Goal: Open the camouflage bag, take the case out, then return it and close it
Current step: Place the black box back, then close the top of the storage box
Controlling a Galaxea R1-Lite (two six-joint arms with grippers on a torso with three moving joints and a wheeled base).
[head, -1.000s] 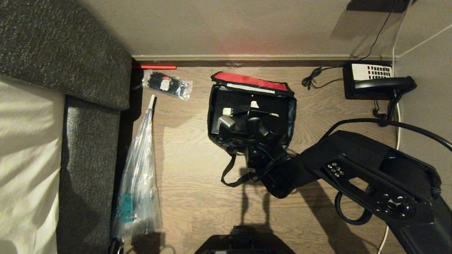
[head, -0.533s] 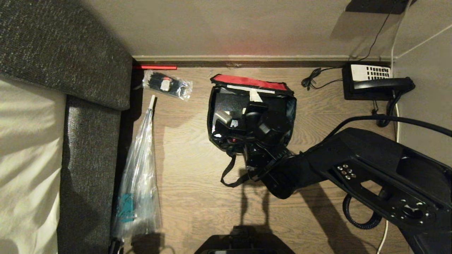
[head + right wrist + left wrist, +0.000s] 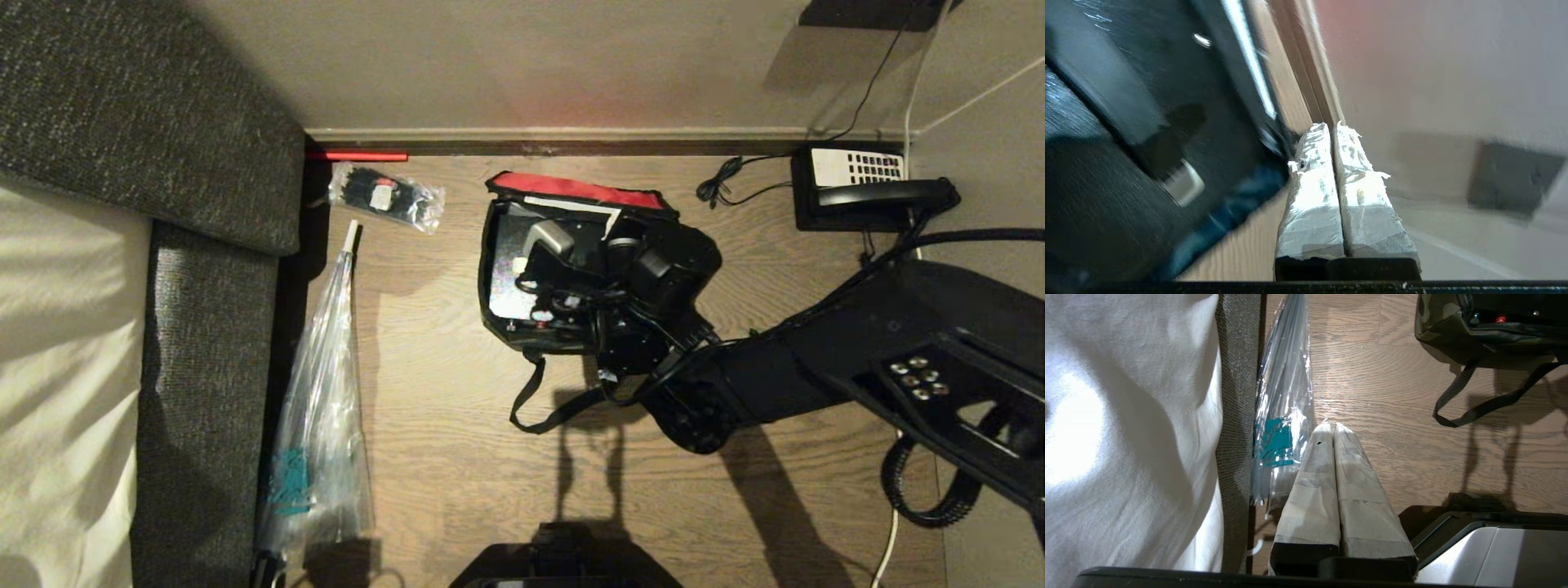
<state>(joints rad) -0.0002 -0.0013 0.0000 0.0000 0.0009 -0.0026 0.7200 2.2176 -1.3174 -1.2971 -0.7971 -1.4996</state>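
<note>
Wooden floor point(image 3: 457, 457), open camouflage bag point(image 3: 500, 245), right gripper point(image 3: 1333, 130) above.

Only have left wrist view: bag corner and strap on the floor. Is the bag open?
Observer: Yes. In the head view the camouflage bag has its lid folded back toward the wall, red lining showing.
Operator: Right gripper?
Observer: The right gripper is over the open bag near the lid edge, fingers shut with nothing between them.
Operator: Case out?
Observer: No. The case sits inside the bag, its glittery surface visible.
</note>
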